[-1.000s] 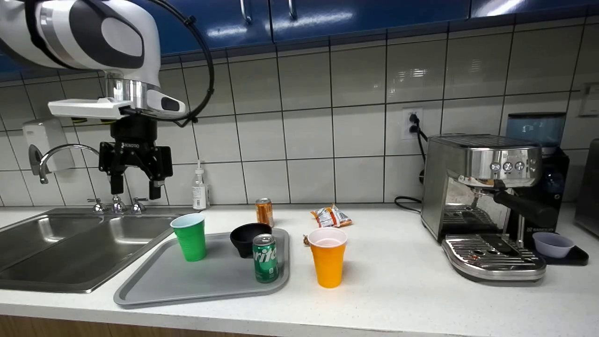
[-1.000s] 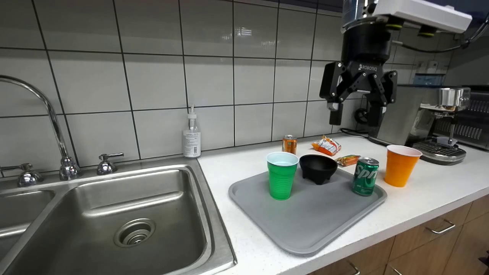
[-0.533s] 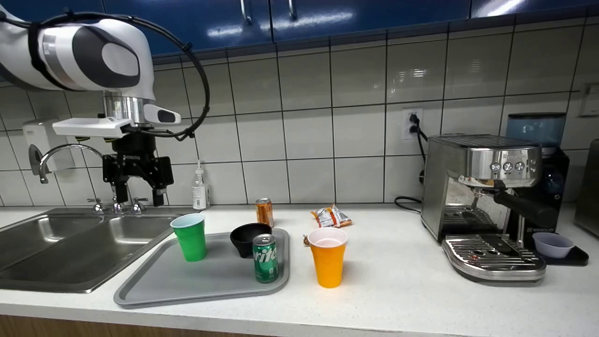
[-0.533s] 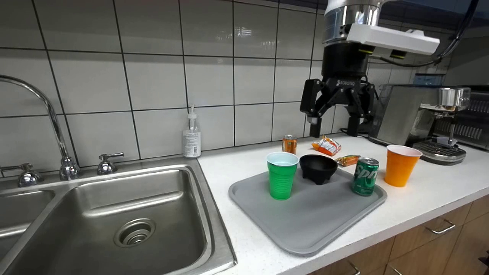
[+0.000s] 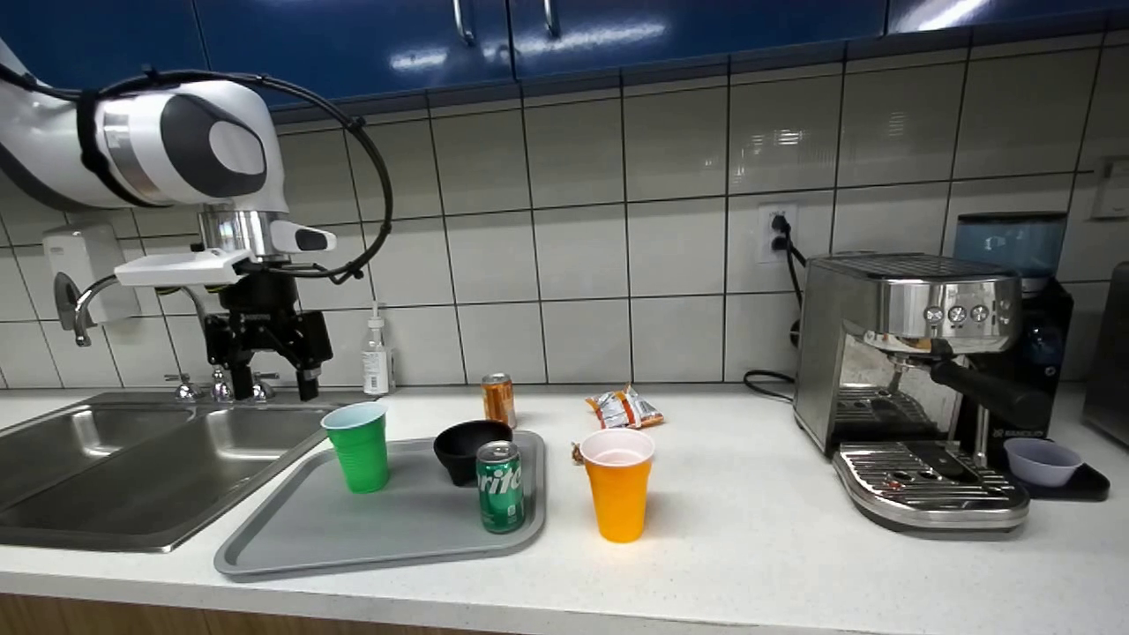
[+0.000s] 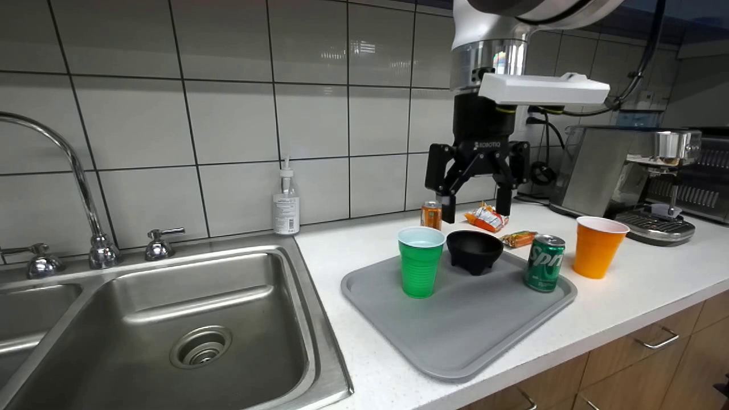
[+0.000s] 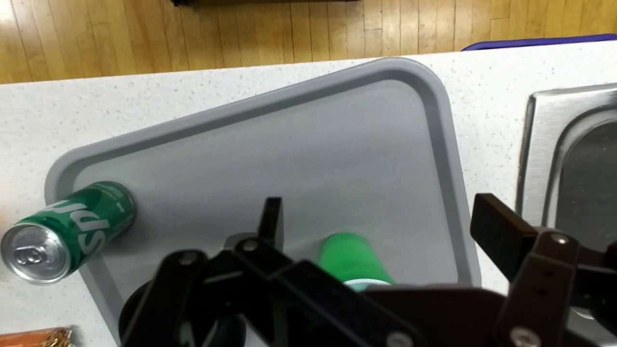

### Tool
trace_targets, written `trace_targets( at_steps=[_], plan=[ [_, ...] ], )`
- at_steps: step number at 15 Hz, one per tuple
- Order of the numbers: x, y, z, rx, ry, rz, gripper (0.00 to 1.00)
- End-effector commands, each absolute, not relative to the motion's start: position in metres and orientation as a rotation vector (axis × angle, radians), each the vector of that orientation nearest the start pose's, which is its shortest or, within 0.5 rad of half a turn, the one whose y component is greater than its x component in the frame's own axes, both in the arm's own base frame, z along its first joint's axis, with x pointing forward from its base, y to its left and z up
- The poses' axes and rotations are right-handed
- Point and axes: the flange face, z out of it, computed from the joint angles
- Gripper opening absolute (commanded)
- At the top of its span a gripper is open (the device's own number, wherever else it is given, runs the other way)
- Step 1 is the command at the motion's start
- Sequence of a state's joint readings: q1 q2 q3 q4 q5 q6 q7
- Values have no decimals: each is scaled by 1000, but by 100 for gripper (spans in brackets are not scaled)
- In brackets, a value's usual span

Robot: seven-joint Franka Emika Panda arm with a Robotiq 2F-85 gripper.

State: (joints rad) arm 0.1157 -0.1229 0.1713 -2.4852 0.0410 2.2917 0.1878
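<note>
My gripper (image 5: 274, 388) hangs open above the counter, its fingers spread wide with nothing between them. It is higher than the green cup (image 6: 420, 267), which stands upright on a grey tray (image 6: 455, 336). In the wrist view that cup shows between and beyond the spread fingers (image 7: 272, 217), its rim partly hidden by the gripper. A black bowl (image 6: 475, 250) and a green Sprite can (image 5: 500, 489) share the tray. Beside the tray stands an orange cup (image 5: 619, 489). An orange can (image 6: 431, 215) and a snack bag (image 5: 624, 407) lie farther back toward the wall.
A steel sink (image 6: 216, 307) with a faucet (image 6: 68, 159) adjoins the tray's side. By the tiled wall stands a soap bottle (image 5: 376, 357). A wrapped snack (image 6: 517, 239) lies behind the Sprite can. A coffee machine (image 5: 908, 353) occupies the far end, under blue cabinets (image 5: 688, 35).
The arm has come down steadily. In an exterior view the gripper has also shifted left, closer over the tray. Its jaws have stayed open, and the objects on the counter have not moved.
</note>
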Motion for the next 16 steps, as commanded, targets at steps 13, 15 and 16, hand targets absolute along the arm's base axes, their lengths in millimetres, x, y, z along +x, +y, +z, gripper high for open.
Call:
trace_targets(
  at_steps=[13,15,16],
  plan=[
    [510,170,299,-3222,-121,90,100],
    [519,175,292,-3226,-114,91,100],
    [524,178,288,-3235,-112,83,100]
  ],
)
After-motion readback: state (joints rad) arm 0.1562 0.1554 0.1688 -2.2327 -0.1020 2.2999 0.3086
